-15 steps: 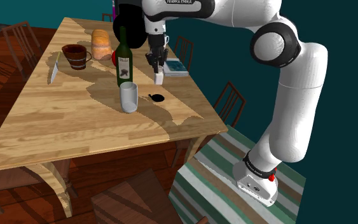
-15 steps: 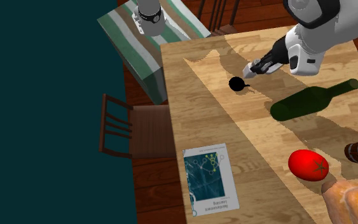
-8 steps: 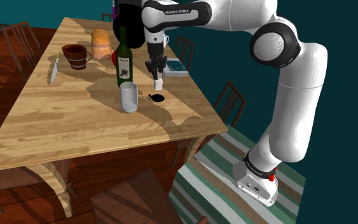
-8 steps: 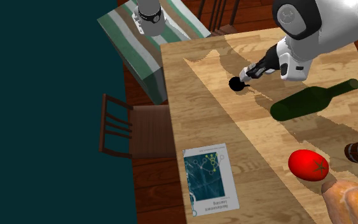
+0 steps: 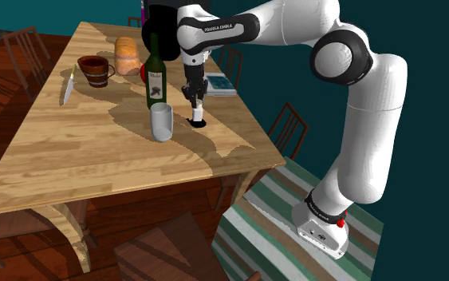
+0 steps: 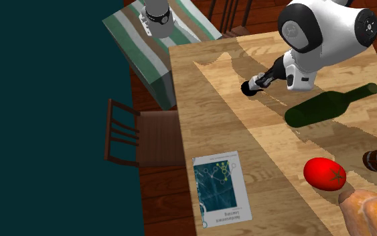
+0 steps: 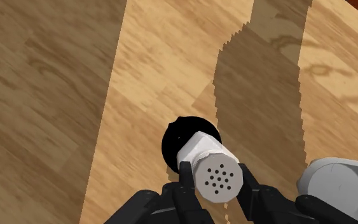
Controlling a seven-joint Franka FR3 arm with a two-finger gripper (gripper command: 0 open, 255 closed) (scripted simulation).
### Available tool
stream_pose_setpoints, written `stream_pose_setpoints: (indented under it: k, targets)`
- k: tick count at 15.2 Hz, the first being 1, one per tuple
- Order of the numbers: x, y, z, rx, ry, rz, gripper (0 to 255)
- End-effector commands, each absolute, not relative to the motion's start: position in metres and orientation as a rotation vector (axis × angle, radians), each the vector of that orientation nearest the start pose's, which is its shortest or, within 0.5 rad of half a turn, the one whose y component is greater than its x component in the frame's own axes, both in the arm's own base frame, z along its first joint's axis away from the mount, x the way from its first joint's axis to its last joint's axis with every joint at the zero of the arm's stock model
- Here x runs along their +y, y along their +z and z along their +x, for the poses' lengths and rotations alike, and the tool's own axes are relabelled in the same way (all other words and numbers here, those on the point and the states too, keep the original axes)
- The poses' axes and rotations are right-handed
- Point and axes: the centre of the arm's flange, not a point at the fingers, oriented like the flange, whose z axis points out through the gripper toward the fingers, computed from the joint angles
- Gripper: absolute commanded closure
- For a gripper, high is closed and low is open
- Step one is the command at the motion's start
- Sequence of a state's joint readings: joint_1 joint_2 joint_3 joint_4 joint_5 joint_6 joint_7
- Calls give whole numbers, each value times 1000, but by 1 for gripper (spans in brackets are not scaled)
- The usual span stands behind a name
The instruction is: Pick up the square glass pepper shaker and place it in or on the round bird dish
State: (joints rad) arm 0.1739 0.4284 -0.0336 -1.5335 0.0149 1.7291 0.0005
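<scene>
Pick looks done: hand (image 7: 214,182) clenched on the white square pepper shaker with perforated cap (image 7: 203,153), base down over the small round black dish (image 7: 173,145) on the wooden counter (image 5: 79,152). Contact unclear. Pale cylindrical cup (image 5: 161,121) at the dish's 9 o'clock, shoulder view. Left to do: seat, release.

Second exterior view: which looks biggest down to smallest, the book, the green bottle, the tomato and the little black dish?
Largest first:
book
green bottle, which stands up toward the camera, so its rank against the book is unsure
tomato
black dish, partly hidden
</scene>
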Motion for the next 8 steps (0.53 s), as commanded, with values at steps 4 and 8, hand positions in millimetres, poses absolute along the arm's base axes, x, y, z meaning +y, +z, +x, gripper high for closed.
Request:
stream_pose_setpoints:
  k: [4, 8]
  targets:
    - [95, 388, 646, -215, 364, -3129, 255]
    - [95, 388, 646, -215, 365, -3129, 0]
